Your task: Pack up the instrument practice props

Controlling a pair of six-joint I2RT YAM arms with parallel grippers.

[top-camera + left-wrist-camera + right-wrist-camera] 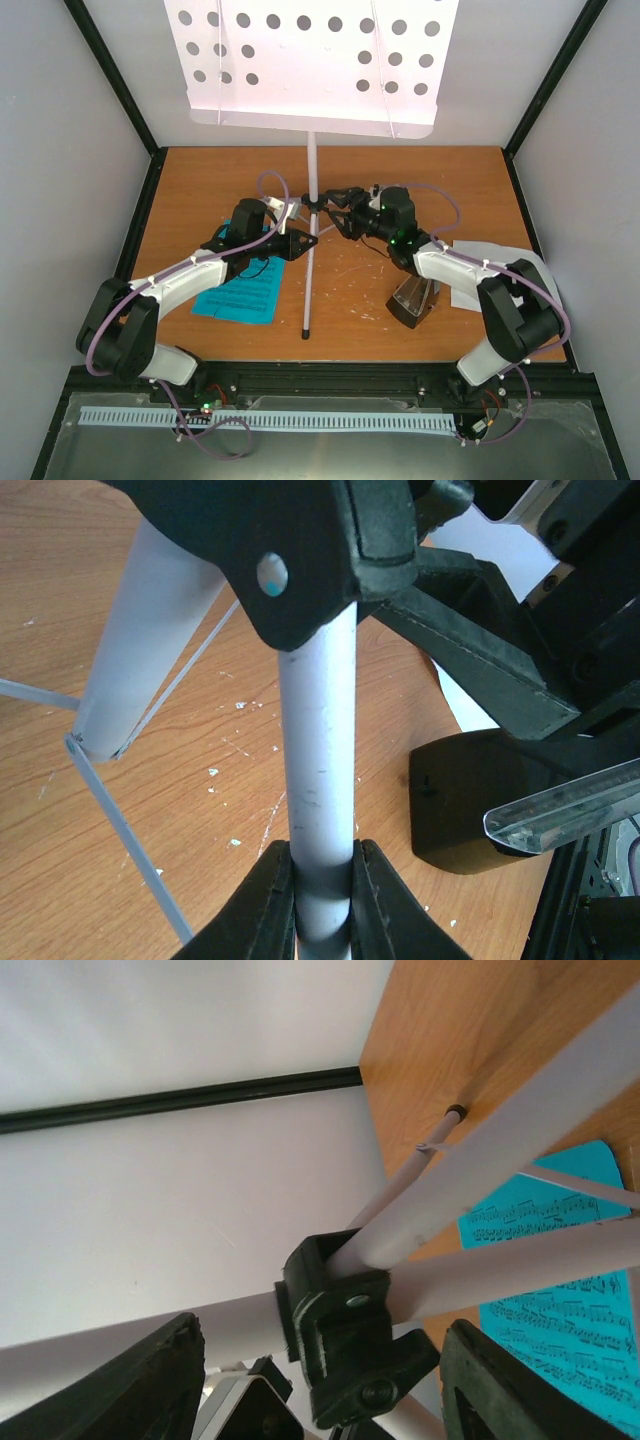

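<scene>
Top external view: thin white tripod music stand (311, 170) rises at mid-desk (400, 180) between both arms. The left hand (305, 241) is clenched on its pole. The right hand (332, 214), fingers spread, straddles the stand's black plastic hub (340, 1345) without touching it.

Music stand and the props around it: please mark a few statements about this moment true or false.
1. The left gripper is clamped on the stand's pole. True.
2. The right gripper is shut on the metronome. False: it stands open astride the stand's black collar; the metronome sits on the table, apart from it.
3. The blue music sheet lies on the table left of the pole. True.
4. The perforated tray lies flat on the table. False: it is raised at the top of the pole.
</scene>
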